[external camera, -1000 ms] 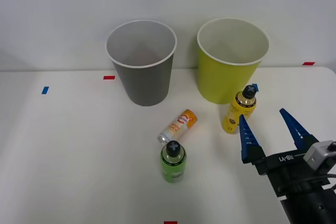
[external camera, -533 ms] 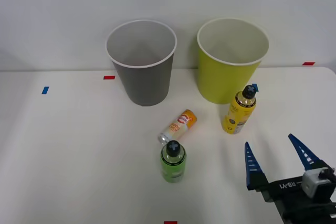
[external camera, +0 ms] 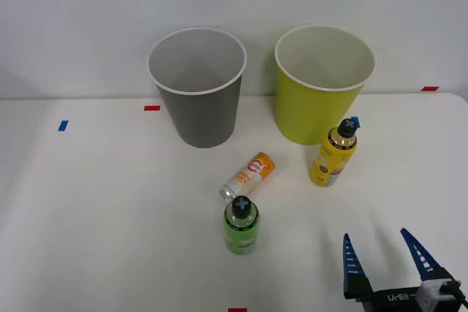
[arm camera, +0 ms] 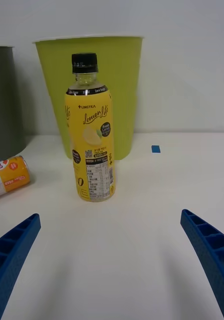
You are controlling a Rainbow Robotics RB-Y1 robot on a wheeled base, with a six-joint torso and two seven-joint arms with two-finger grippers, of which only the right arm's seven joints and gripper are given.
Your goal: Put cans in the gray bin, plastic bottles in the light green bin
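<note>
The gray bin (external camera: 197,89) and green bin (external camera: 322,82) stood side by side at the back of the surface (external camera: 95,210). The yellow bottle (external camera: 333,154) stood before the green bin, the green bottle (external camera: 241,226) beside the orange can (external camera: 248,174). The right gripper (external camera: 386,261) had its fingers (arm camera: 14,250) spread, empty.

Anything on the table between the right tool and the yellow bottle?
No. In the right wrist view the table between the open right tool and the upright yellow bottle is bare; the front view agrees.
</note>
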